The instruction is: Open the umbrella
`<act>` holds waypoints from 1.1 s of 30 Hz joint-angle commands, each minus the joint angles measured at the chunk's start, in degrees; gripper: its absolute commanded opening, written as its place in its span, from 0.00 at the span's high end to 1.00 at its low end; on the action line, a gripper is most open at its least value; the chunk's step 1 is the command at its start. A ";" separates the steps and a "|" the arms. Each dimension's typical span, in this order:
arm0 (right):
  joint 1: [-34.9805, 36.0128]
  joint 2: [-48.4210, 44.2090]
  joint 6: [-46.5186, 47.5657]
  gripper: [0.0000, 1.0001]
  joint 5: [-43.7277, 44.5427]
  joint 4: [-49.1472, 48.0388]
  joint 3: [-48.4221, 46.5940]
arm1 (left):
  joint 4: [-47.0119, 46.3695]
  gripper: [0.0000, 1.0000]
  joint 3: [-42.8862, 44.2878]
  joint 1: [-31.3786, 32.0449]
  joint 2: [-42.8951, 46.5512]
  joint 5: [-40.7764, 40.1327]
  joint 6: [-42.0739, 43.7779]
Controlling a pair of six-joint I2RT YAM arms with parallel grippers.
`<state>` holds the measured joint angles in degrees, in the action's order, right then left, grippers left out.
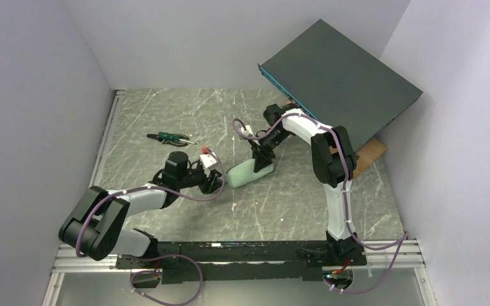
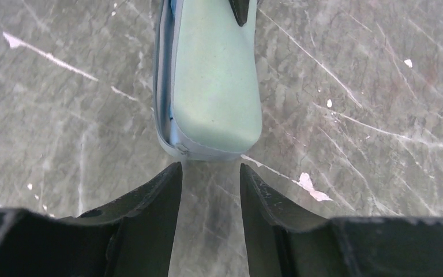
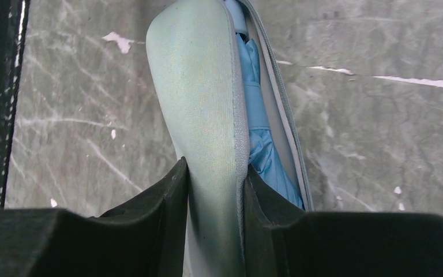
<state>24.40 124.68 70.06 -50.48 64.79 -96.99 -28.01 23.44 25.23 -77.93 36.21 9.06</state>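
Note:
The pale grey-green hard case (image 1: 250, 172) lies on the marble table, partly opened. In the right wrist view the umbrella (image 3: 259, 127) shows as folded sky-blue fabric inside the case, beside the raised lid (image 3: 202, 98). My right gripper (image 3: 214, 167) is shut on the lid's edge, one finger inside the case and one outside; in the top view it (image 1: 263, 160) comes down on the case's far end. My left gripper (image 2: 210, 167) is open and empty, its fingertips just short of the case's near rounded end (image 2: 213, 81). It sits left of the case in the top view (image 1: 215, 182).
A big dark-grey flat box (image 1: 338, 76) leans tilted at the back right, over a brown board (image 1: 371, 153). A green-handled tool (image 1: 169, 138) lies on the table at the left back. Grey walls close in on both sides.

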 commanded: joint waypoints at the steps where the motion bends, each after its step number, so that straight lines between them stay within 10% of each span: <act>1: -0.47 1.47 9.00 0.76 7.74 12.07 3.95 | -4.13 0.54 -0.17 2.46 -0.15 -2.05 6.60; 23: -0.95 2.04 5.77 0.82 6.01 11.18 4.87 | -0.91 0.57 5.86 7.03 -10.56 1.13 15.28; 33: -1.09 1.27 1.83 0.97 6.40 6.59 5.98 | 6.40 0.74 7.14 9.32 -9.68 0.44 13.11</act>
<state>22.96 123.68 72.90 -50.02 72.34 -93.69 -25.39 29.91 32.75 -88.86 35.00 23.22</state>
